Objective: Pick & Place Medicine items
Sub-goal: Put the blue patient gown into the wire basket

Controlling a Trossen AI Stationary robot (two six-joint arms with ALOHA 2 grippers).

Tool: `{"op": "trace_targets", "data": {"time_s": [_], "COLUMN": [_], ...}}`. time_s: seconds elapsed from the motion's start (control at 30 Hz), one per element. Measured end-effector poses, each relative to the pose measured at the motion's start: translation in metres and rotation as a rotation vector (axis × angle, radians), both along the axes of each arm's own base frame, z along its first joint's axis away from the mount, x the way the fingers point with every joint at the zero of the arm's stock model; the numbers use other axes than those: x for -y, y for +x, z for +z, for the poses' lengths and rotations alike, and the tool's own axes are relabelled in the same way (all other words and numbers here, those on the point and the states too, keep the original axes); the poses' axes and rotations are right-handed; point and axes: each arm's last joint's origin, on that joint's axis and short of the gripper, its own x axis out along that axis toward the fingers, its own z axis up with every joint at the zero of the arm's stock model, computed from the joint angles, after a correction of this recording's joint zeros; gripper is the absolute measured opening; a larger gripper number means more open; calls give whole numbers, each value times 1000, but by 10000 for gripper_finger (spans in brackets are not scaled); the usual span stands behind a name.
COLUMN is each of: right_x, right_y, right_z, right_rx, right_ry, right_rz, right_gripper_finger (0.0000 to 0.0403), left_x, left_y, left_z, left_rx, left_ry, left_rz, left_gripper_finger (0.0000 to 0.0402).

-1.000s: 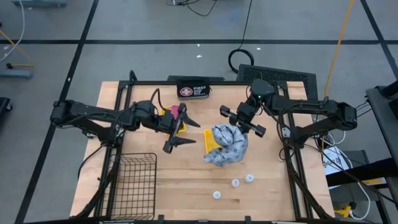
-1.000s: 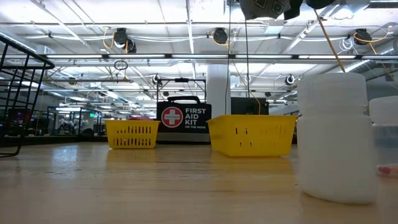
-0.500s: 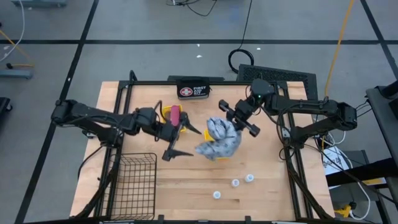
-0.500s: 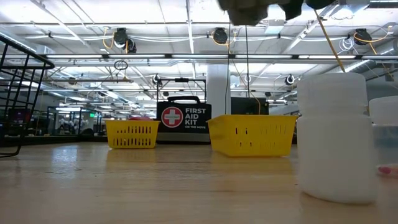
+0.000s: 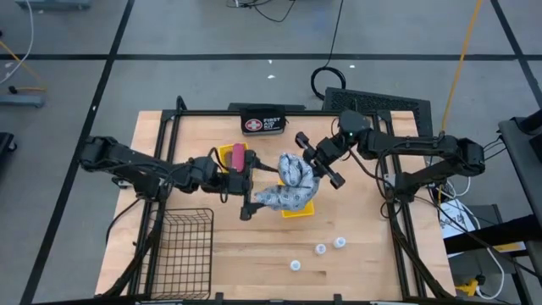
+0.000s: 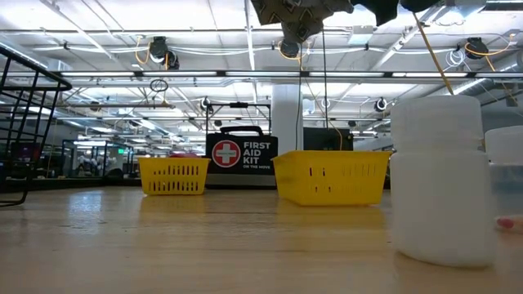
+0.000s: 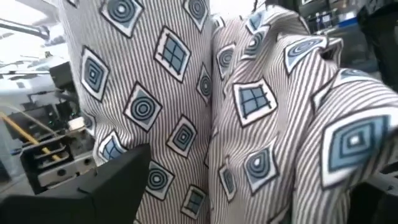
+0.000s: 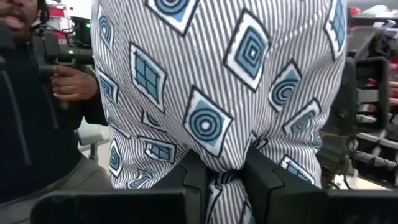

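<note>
Pouch (image 5: 288, 186), the grey-blue patterned soft one, hangs above the middle of the tabletop (image 5: 356, 271), high over the near yellow tray (image 5: 301, 208) and pinched at its far end by the right claw

Going left to right: an empty black wire basket (image 5: 185, 241) sits at the near left. The left claw (image 5: 250, 196) reaches in from the left with its fingers spread wide, right up against the pouch's loose lower end but gripping nothing. Just beyond it the pink flat bar (image 5: 239, 156) lies in the far yellow tray (image 5: 226, 157), with the black First Aid case (image 5: 262, 124) at the far edge. The right claw (image 8: 219, 177) is clenched on a bunched fold of the striped cloth, as its own wrist view shows plainly. Three small white containers (image 5: 320, 249) stand near the front right.

To do this well, I'd say the left claw should close on a thick gather of fabric, not a thin edge, before the right lets go; otherwise the soft pouch may sag and slide off. Keep it clear of the tray rim
</note>
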Motion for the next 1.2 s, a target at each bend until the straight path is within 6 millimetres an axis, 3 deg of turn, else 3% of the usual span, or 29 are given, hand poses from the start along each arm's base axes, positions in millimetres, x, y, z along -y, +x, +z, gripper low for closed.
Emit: {"op": "trace_targets", "data": {"time_s": [0.23, 0.5, 0.77, 1.0, 1.2], "right_x": [-11, -21, -19, -19, -18], "right_y": [7, 3, 3, 3, 19], "right_z": [-7, -9, -9, -8, -19], "right_rx": [-32, -85, -80, -65, -76], "right_ry": [10, 37, 35, 26, 58], "right_rz": [77, 314, 305, 305, 311], "right_gripper_finger": [41, 40, 40, 40, 40], "left_x": [-1, -10, -9, -8, -6], "left_y": [6, 9, 8, 8, 9], "left_z": [-5, -6, -6, -6, -6], "left_rx": [22, 14, 10, 8, 25], "left_ry": [51, -22, -38, -30, -36], "left_rz": [-59, -31, -221, -255, -290], "left_gripper_finger": [387, 372, 370, 361, 365]}}
